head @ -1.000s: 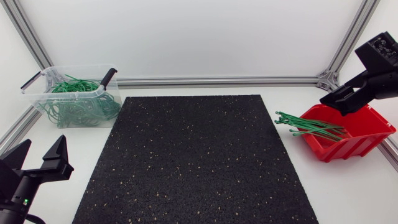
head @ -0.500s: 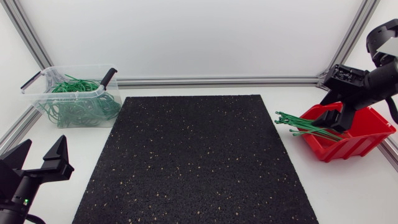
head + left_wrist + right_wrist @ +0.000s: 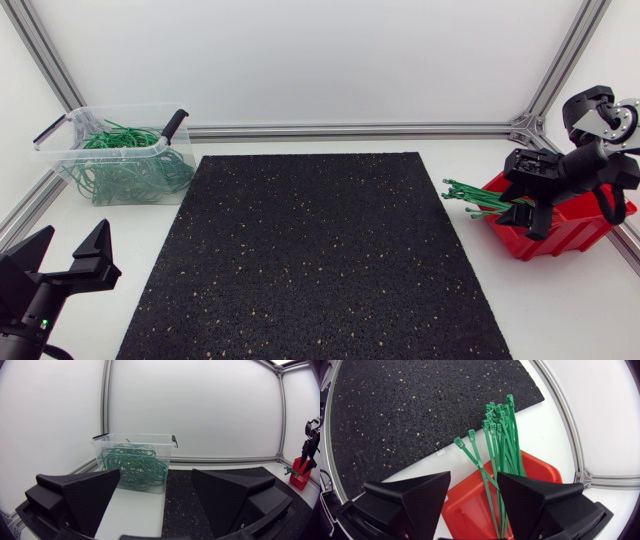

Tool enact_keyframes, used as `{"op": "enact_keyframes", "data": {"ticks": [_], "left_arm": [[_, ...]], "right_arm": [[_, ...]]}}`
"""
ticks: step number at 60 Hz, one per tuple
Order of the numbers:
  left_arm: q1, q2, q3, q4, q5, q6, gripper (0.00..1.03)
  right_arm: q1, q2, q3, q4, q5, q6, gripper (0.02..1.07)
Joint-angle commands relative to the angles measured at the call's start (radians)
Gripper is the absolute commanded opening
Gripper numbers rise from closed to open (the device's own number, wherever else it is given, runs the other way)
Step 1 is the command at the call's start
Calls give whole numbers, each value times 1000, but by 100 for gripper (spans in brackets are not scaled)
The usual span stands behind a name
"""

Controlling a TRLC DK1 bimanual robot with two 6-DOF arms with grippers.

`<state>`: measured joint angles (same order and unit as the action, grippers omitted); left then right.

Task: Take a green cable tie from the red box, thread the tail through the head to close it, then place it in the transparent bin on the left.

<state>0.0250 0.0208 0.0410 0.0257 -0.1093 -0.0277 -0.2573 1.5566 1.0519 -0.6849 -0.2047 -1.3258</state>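
Since a second ago the right gripper [image 3: 527, 217] has dropped low over the red box [image 3: 590, 222], fingers spread above the green cable ties [image 3: 478, 198] jutting toward the black mat [image 3: 320, 250]. The left gripper [image 3: 66, 262] sits at the counter's [image 3: 560, 310] near corner. From the left wrist, its fingers stand wide apart — the transparent bin [image 3: 134, 440] of green loops lies ahead. From the right wrist, the ties run up between the open fingers, untouched.
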Motion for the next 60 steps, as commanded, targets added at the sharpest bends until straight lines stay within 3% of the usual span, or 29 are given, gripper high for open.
{"op": "enact_keyframes", "data": {"ticks": [1, 12, 18, 27, 39, 60], "left_arm": [[0, 11, -43, -10, 7, -23, 100], [1, 18, -43, -10, 8, -23, 100], [1, 19, -43, -10, 8, -23, 100], [1, 21, -43, -10, 11, -23, 100], [1, 22, -43, -10, 11, -23, 100], [3, 22, -43, -10, 13, -23, 100]], "right_arm": [[-5, 34, -38, 27, 1, -32, 56], [3, 66, -58, 97, 18, -32, 36], [6, 76, -67, 122, 30, -32, 33], [1, 72, -61, 110, 24, -36, 19], [-16, 8, -64, 93, -4, -64, 13], [-28, -66, -93, 76, -38, -119, 15]]}}
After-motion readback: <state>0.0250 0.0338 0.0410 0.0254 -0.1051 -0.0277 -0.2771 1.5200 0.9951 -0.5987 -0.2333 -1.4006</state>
